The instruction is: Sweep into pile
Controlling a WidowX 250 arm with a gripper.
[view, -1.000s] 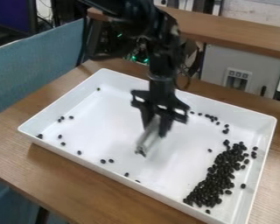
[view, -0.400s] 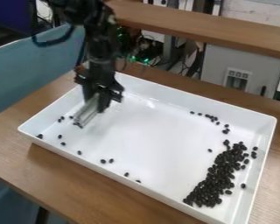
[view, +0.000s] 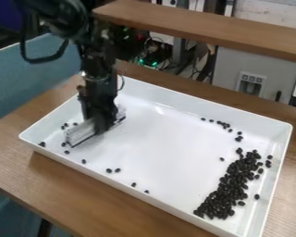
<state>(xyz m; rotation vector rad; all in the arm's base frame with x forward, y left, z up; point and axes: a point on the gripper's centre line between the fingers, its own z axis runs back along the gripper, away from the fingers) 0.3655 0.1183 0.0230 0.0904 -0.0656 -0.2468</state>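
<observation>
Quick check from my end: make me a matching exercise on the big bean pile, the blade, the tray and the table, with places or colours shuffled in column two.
Column one
1. Big bean pile
2. Blade
3. Tray
4. Table

Column two
A. White
B. Held by the gripper, toward the picture's left
C. Brown, wood-grained
D. Toward the picture's right, inside a raised rim

Right pairs: 1-D, 2-B, 3-A, 4-C

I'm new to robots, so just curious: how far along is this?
Mostly done, it seems: most beans sit in a pile at the right of the tray. In hand: the gripper holds a silver-grey scraper toward the left end. Left: stray beans near the tray's walls.
</observation>
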